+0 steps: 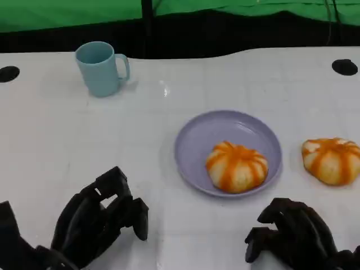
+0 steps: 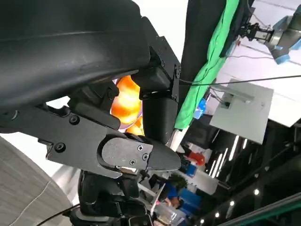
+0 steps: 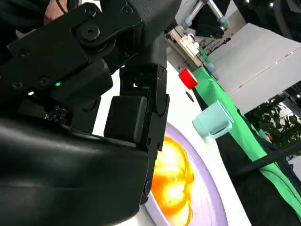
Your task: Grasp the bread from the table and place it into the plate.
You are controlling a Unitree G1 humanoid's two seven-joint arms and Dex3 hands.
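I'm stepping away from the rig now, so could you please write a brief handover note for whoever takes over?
Left hand: low at the table's near edge, fingers curled, holding nothing.
Right hand: near edge, fingers curled, also holding nothing.
Done: one round orange-striped bread bun lies in the lilac round plate.
Left: a second orange-striped bun sits on the white table, right of the plate and apart from it.
The light blue mug stands far left, untouched.

One bread (image 1: 237, 166) in the plate (image 1: 194, 140) at mid-surface, another bread (image 1: 332, 160) just right of it. Mug (image 1: 101, 68) far back left. Left hand (image 1: 98, 219) and right hand (image 1: 295, 233) at the near edge.
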